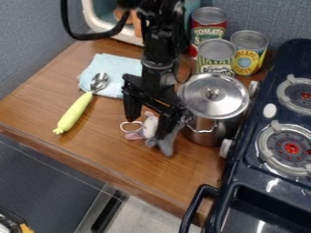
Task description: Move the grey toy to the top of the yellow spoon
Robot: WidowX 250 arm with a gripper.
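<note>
Grey toy (164, 144) right under the claw (146, 128) looks soft and light, so I'd pinch its middle with those spread-apart fingers, tbh.

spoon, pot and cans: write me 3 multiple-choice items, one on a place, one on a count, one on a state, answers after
1. Where does the metal end of the spoon lie?
A. On the stove
B. On the cloth
C. Inside a can

2. How many cans stand behind the pot?
A. Three
B. Five
C. One

3. How is the pot?
A. Tipped on its side
B. Upright with no lid
C. Upright with its lid on

Answers:
1. B: the spoon's metal end rests on the light blue cloth, its yellow handle reaching off onto the counter.
2. A: one can is at the back, with two more nearer the pot.
3. C: the round metal lid, knob up, covers the pot's top.
</note>
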